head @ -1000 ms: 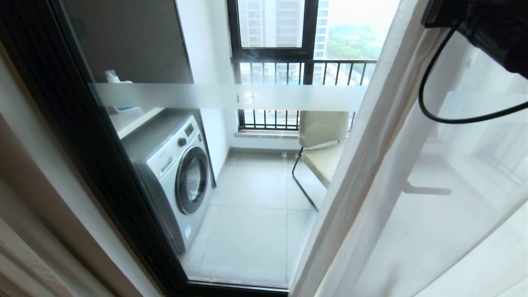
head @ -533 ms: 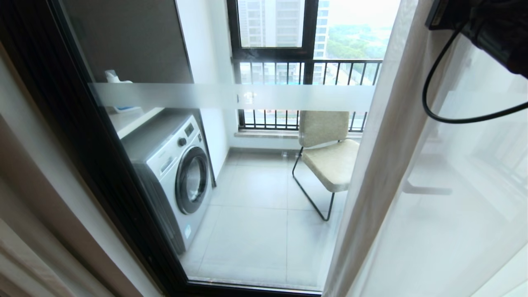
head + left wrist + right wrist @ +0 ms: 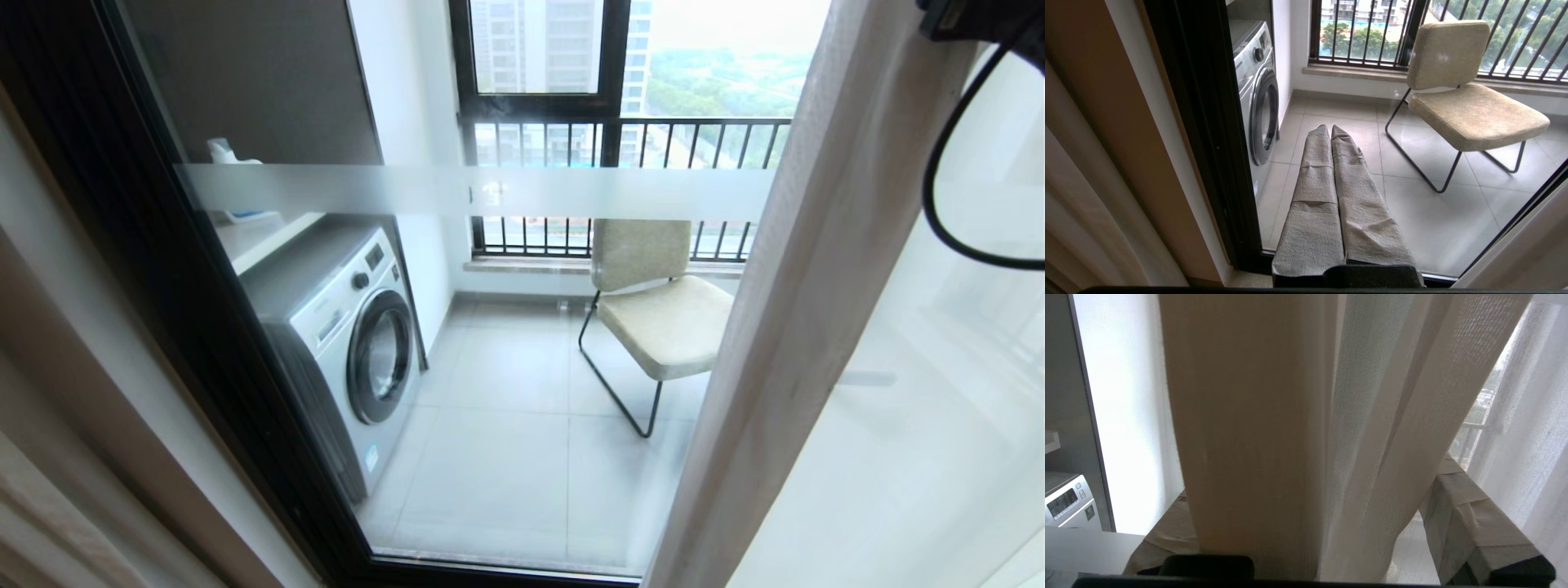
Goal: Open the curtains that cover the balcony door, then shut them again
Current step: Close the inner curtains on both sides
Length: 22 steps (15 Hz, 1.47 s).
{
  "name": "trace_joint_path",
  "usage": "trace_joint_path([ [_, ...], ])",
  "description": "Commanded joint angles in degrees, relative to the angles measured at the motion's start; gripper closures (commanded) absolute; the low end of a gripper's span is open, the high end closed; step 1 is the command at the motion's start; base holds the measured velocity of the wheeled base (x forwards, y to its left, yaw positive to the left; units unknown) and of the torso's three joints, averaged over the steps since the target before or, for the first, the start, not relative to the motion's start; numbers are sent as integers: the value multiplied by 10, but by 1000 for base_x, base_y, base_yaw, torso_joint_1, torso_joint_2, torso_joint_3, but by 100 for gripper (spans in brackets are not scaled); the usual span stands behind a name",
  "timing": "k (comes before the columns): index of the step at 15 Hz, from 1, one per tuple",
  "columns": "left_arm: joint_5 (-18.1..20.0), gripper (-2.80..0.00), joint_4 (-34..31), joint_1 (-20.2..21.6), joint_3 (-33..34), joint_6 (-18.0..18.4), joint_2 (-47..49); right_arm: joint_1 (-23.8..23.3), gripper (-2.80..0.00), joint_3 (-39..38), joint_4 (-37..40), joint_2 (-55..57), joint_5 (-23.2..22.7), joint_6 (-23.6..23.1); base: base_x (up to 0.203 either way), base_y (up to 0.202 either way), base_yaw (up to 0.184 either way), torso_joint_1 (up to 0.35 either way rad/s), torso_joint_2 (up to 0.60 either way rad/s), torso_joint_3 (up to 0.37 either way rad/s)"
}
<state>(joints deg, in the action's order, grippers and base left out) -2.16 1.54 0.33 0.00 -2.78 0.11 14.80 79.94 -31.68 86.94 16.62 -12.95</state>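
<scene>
The balcony door (image 3: 490, 192) is black-framed glass with a frosted band, and its left half stands uncovered. The curtains (image 3: 816, 327) hang bunched at the right, a beige fold in front of see-through sheer white fabric (image 3: 939, 425). Only part of my right arm (image 3: 980, 20) shows in the head view's top right corner. In the right wrist view my right gripper (image 3: 1314, 477) is open wide, with the beige fold (image 3: 1249, 416) and sheer folds (image 3: 1372, 396) hanging loose between its fingers (image 3: 1470, 522). My left gripper (image 3: 1331, 128) is shut on nothing, low down and pointing at the glass.
Behind the glass stand a washing machine (image 3: 351, 343) on the left and a beige chair (image 3: 661, 310) on a tiled floor. An outer window with railing bars (image 3: 620, 139) lies beyond. Another beige curtain (image 3: 33, 506) hangs by the wall at far left. A black cable (image 3: 947, 212) loops from my right arm.
The curtains' edge has slid to the right and uncovered more of the chair. My right arm has moved up and right, further out of the head view's corner.
</scene>
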Motion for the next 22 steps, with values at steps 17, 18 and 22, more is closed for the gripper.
trace_joint_path([
  [17,0,0,0,0,0,0,0,1,0,-353,96,-406,2,-2,0,0,0,0,0,0],
  [18,0,0,0,0,0,0,0,0,0,-349,89,-402,2,-1,0,0,0,0,0,0],
  [22,0,0,0,0,0,0,0,-2,0,-371,72,-398,3,-3,0,0,0,0,0,0],
])
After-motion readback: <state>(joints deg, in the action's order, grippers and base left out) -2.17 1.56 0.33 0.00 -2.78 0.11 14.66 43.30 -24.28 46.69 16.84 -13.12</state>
